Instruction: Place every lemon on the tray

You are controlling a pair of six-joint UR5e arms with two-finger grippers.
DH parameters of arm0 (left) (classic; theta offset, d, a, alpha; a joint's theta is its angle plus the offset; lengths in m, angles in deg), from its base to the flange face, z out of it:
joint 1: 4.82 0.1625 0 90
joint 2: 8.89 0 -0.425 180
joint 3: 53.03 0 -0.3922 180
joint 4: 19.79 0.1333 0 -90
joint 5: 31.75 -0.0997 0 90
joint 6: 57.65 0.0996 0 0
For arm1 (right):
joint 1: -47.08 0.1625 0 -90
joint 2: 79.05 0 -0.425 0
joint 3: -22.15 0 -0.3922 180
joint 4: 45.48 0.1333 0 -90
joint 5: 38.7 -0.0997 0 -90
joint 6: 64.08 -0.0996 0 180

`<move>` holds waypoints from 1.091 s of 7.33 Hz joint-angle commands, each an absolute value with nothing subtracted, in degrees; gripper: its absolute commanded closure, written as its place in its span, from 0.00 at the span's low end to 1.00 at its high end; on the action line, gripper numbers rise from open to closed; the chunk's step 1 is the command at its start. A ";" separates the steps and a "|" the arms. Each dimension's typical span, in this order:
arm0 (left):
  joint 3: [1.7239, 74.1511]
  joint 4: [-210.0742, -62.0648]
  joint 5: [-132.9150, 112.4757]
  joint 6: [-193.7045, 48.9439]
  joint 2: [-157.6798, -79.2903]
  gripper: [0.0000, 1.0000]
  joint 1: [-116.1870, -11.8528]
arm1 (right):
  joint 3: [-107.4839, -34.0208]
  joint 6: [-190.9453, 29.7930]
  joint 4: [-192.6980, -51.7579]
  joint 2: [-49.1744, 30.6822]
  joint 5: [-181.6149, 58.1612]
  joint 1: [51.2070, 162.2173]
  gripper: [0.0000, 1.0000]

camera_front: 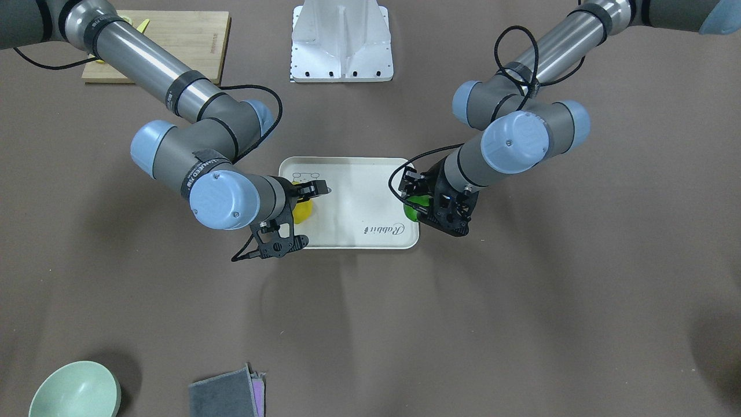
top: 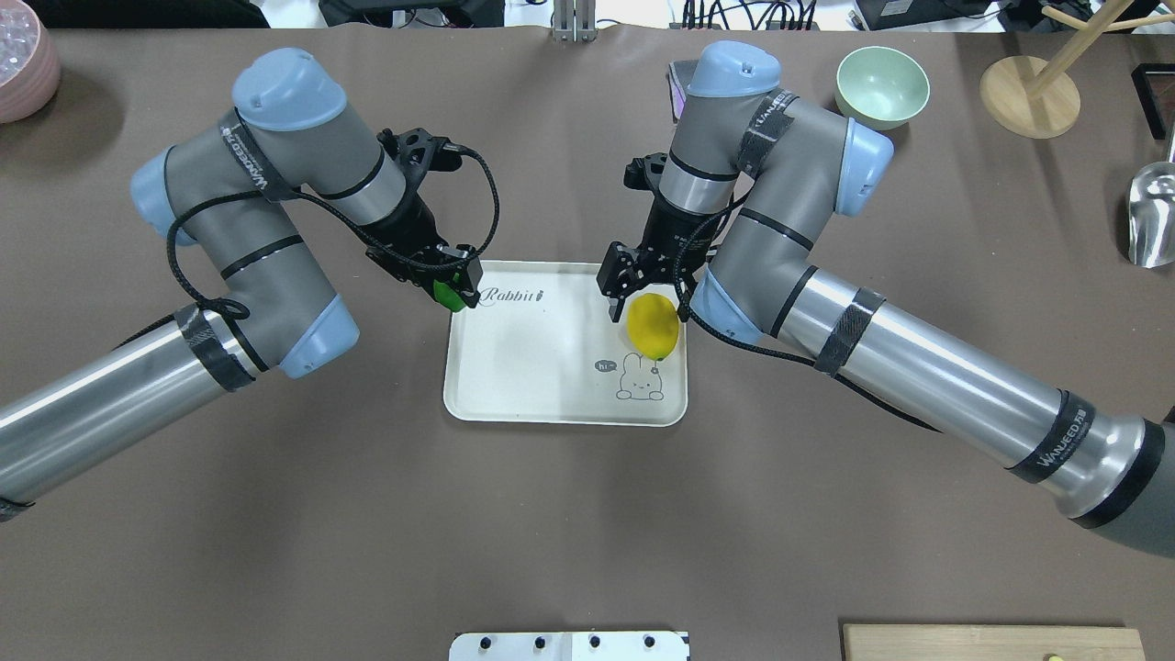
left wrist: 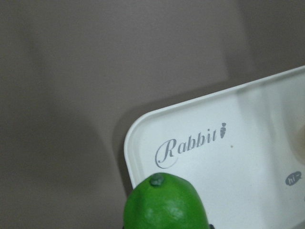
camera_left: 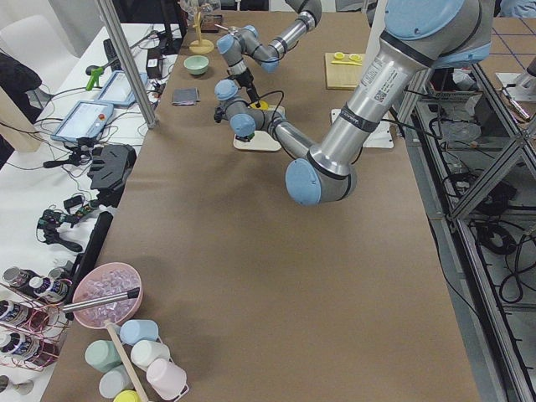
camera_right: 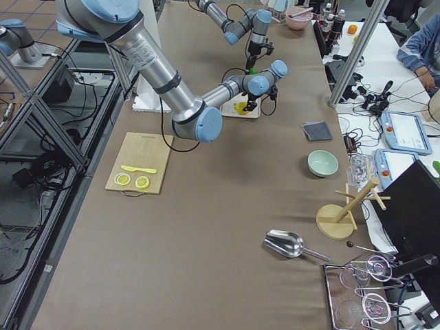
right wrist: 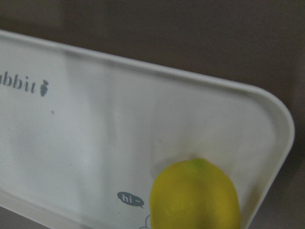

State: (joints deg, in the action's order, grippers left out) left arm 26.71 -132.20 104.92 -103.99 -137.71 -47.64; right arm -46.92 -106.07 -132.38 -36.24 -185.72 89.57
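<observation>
The cream tray (top: pixel 551 367) with the "Rabbit" script lies mid-table. The yellow lemon (top: pixel 653 326) rests on its right part, beside the rabbit drawing. My right gripper (top: pixel 643 298) stands over it, open, with one finger (top: pixel 613 296) a little apart from the fruit. The yellow lemon also shows in the right wrist view (right wrist: pixel 195 195), lying on the tray (right wrist: pixel 95 143). My left gripper (top: pixel 452 286) is shut on the green lemon (top: pixel 448 294) and holds it over the tray's far left corner. In the left wrist view the green lemon (left wrist: pixel 164 205) hangs above the tray (left wrist: pixel 248 143).
A bamboo cutting board (camera_front: pixel 173 35) with lemon slices (camera_right: pixel 132 180) lies at the robot's near right. A green bowl (top: pixel 881 87), a wooden stand (top: pixel 1028 83) and a metal scoop (top: pixel 1152 216) stand at the far right. A grey cloth (camera_front: pixel 228 397) and a pink bowl (top: pixel 23 64) are also there.
</observation>
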 commanded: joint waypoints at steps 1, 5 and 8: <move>26.33 -132.64 104.92 -106.60 -140.19 1.00 -44.91 | -47.28 -105.39 -132.06 -35.73 -185.83 92.50 0.01; 23.98 -137.79 97.01 -107.75 -140.82 0.01 -41.04 | -54.80 -105.04 -118.18 -21.71 -189.60 101.03 0.01; 25.27 -138.63 97.01 -107.57 -138.27 0.01 -42.52 | -62.64 -103.98 -111.60 -7.21 -191.64 105.86 0.01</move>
State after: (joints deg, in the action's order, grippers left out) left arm 24.59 -138.82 97.16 -107.66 -139.00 -41.47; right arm -60.05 -104.31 -114.91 -13.36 -191.02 103.63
